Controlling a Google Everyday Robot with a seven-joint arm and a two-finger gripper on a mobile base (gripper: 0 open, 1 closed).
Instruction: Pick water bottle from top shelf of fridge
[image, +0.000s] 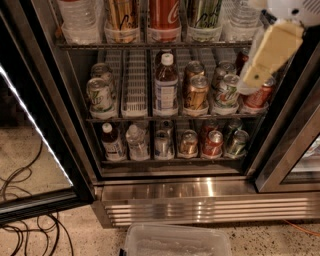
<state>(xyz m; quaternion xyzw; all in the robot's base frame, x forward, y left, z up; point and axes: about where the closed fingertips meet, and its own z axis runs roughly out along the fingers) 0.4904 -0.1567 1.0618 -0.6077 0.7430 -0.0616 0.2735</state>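
The fridge (200, 187) stands open in front of me. The top shelf (150, 45) runs along the top of the view, with tall slim cans in the middle. A clear ribbed water bottle (80, 20) stands at its left end and another (239, 17) at its right end. Their caps are cut off by the top edge. My gripper (256, 72), cream-coloured, hangs at the upper right. It is in front of the right end of the top shelf and reaches down over the middle shelf's right cans, just right of the right-hand water bottle.
A brownish bottle (165, 85) and short cans fill the middle rack. Small bottles and cans fill the lower rack (170, 160). The black-framed glass door (35, 150) stands open at left. Cables (30, 235) lie on the floor. A clear plastic bin (175, 242) sits below the base grille (200, 210).
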